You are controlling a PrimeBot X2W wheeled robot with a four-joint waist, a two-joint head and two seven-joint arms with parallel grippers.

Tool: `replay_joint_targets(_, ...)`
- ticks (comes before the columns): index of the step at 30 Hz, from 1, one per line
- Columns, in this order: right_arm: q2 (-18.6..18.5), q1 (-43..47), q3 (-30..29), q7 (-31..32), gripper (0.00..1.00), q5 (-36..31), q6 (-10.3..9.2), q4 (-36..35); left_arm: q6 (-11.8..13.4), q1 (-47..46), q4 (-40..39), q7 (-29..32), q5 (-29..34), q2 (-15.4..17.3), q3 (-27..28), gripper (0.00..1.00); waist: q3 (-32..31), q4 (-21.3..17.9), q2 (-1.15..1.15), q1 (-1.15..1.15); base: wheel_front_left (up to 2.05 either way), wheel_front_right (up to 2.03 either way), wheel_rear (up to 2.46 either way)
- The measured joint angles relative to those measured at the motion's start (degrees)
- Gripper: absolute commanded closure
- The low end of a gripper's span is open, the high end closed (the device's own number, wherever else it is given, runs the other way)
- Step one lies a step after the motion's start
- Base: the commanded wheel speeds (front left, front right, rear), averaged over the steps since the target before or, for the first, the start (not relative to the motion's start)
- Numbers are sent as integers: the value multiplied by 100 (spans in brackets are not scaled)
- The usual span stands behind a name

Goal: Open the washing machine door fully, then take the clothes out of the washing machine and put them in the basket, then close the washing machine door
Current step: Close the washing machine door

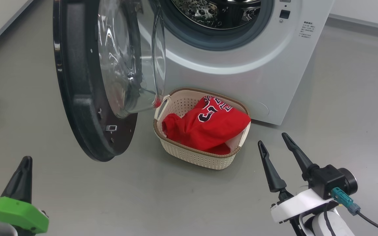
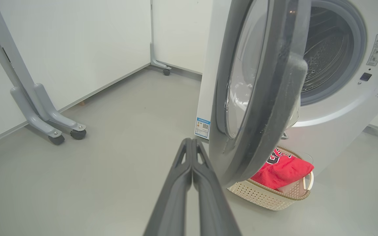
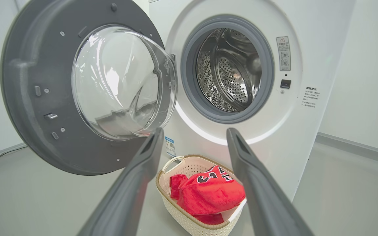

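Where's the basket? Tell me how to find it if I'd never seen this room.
Find the big white washing machine with its round door swung open. On the grey floor right in front of it sits the basket. It is the only small cream thing full of holes, with a brown rim and red clothes piled inside.
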Motion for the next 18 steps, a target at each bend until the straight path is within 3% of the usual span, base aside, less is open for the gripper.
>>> replay_joint_targets(11,11,103,-11,0,0,0,1,-9,-1,361,580,-1367,461,-55,-105,100,-48,0,0,0,0,0,0)
replay_joint_targets(12,11,103,-13,0,0,0,1,-9,-1,361,613,-1489,461,-89,-93,93,-53,1,0,0,0,0,0)
replay_joint_targets(13,12,103,-14,0,0,0,1,-9,-1,361,645,-1590,461,-119,-99,65,-58,1,0,0,0,0,0)
replay_joint_targets(14,13,104,-15,0,0,0,1,-12,-1,363,730,-1779,510,-182,-120,0,-66,5,0,0,0,0,0)
replay_joint_targets(18,15,113,-15,0,0,0,1,-12,-1,395,905,-2049,555,-224,-187,0,-77,16,0,0,0,0,0)
